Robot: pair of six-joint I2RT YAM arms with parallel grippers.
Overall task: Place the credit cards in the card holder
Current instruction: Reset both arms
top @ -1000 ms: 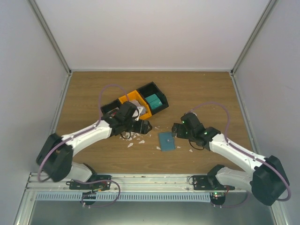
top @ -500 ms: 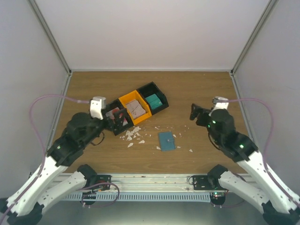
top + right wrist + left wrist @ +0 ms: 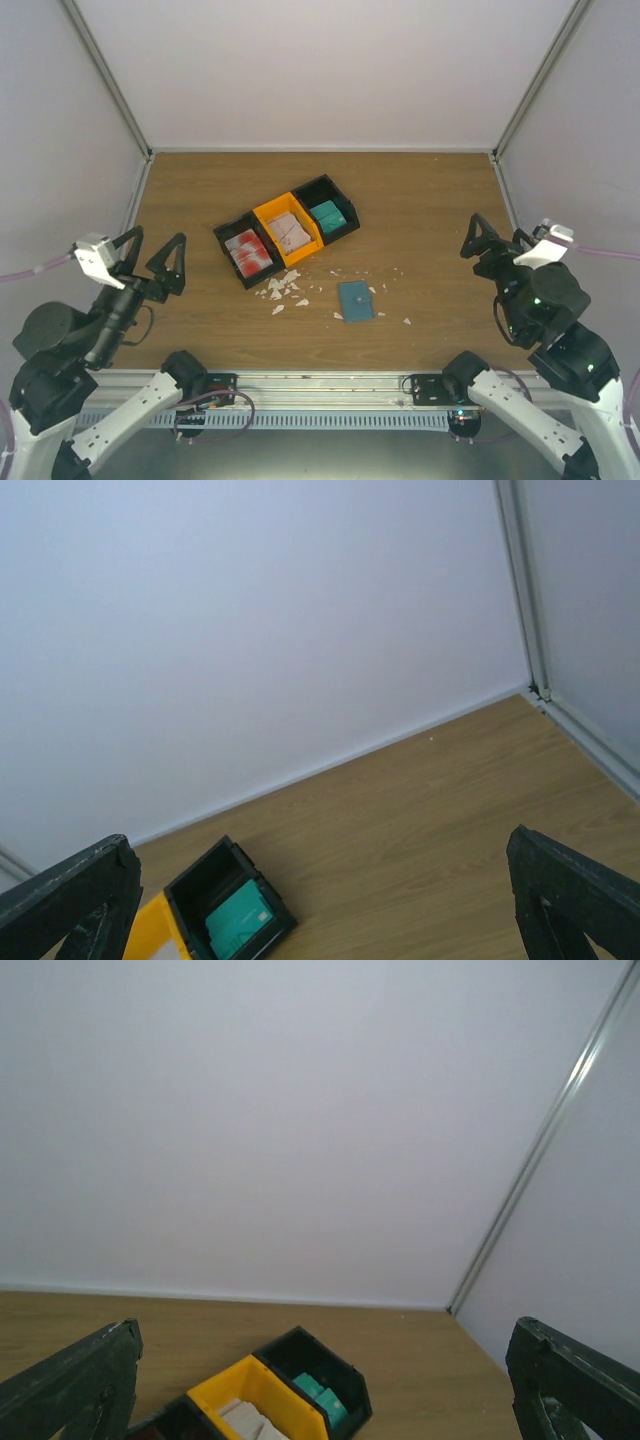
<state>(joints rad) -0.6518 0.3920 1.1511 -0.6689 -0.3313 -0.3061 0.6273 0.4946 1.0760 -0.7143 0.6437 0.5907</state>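
Note:
The credit cards (image 3: 250, 254), red and white, lie in the leftmost black bin (image 3: 228, 236) of a row of three. The card holder (image 3: 354, 300), flat and blue-teal, lies shut on the table in front of the bins. My left gripper (image 3: 157, 241) is raised at the left, far from the bins, open and empty. At the right my right gripper (image 3: 497, 234) is also raised, open and empty. In the left wrist view the left gripper (image 3: 325, 1328) shows only wall, table and bins between its wide fingers. The right gripper (image 3: 318, 840) frames wall, table and bins. Neither wrist view shows the cards or the holder.
A yellow bin (image 3: 270, 213) with pale cards and a black bin (image 3: 345, 203) with a teal stack (image 3: 328, 214) complete the row. Small white scraps (image 3: 284, 290) litter the table in front of the bins. White walls enclose the table on three sides.
Both arms have pulled back from the table's middle and risen to the sides. The left gripper left the bins and opened wider; the bin with the cards now shows.

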